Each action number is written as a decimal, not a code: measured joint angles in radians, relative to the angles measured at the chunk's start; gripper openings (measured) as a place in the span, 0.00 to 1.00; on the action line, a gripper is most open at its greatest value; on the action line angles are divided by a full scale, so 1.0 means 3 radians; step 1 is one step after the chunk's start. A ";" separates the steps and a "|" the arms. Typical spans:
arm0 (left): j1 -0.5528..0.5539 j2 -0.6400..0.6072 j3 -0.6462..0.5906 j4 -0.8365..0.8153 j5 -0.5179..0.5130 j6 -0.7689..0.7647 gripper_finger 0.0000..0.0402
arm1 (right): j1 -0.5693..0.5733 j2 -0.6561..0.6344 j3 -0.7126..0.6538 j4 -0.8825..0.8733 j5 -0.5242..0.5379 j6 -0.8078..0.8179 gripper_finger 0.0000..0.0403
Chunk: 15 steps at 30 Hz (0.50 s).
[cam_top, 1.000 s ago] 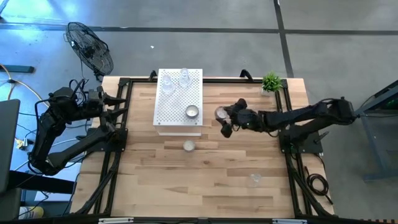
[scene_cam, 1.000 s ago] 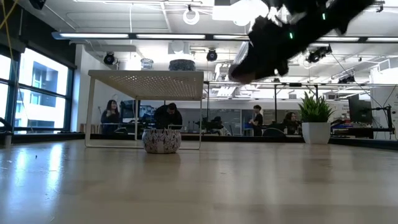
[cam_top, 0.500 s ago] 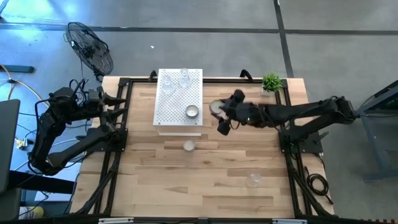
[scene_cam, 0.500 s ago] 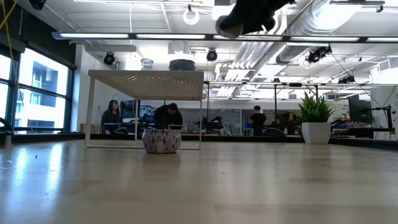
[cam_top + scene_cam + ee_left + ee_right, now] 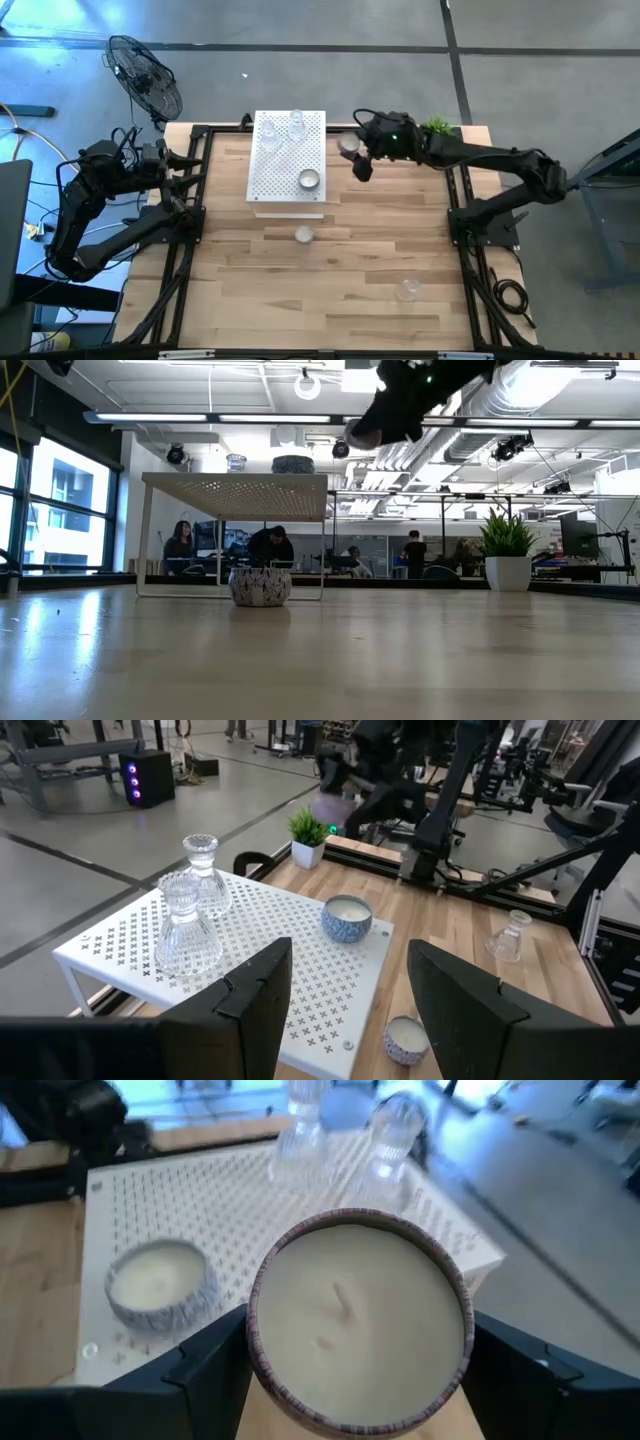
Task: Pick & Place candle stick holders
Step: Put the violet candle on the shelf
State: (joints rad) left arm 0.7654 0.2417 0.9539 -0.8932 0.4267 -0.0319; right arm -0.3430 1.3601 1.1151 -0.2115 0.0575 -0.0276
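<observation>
My right gripper (image 5: 352,150) hangs in the air just off the far right side of the white perforated box (image 5: 289,195), shut on a round candle stick holder with a white centre (image 5: 358,1320). On the box stand two clear glass holders (image 5: 270,135) (image 5: 296,124) and a round cup (image 5: 309,180). Another round cup (image 5: 304,234) rests on the table by its base near the box, and a glass holder (image 5: 407,290) stands toward the near right. My left gripper (image 5: 350,1010) waits open at the table's left edge. My right gripper pinches the round cup by its side wall (image 5: 256,1345), one finger (image 5: 205,1375) on each of two opposite sides. The fingers reach in from the table's right, slanting a little downward. The cup sits upright, white centre up, lifted clear of table and box.
A small green potted plant (image 5: 436,130) stands at the far right corner, close behind my right arm. A fan (image 5: 145,75) stands beyond the far left corner. Bare wood lies across the near half of the table (image 5: 330,310). People sit in the room behind.
My right gripper has risen and swung toward the table's far edge, still shut on the round cup, which stays upright. It has come from beside the box's near right part up to its far right side. The other holders have not moved.
</observation>
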 joint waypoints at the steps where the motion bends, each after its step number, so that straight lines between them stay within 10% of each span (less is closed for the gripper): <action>1: 0.0000 0.0000 0.0000 -0.0001 -0.0001 -0.0006 0.48 | -0.0036 0.0044 -0.0001 -0.0001 -0.0088 -0.0005 0.71; 15: 0.0000 0.0033 -0.0008 0.0012 0.0077 -0.0179 0.48 | -0.0078 0.0637 -0.0004 0.0778 -0.0595 -0.0087 0.71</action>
State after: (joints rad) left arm 0.7654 0.2516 0.9516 -0.8895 0.4499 -0.0857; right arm -0.3663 1.5511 1.1137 0.0219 -0.1208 -0.0536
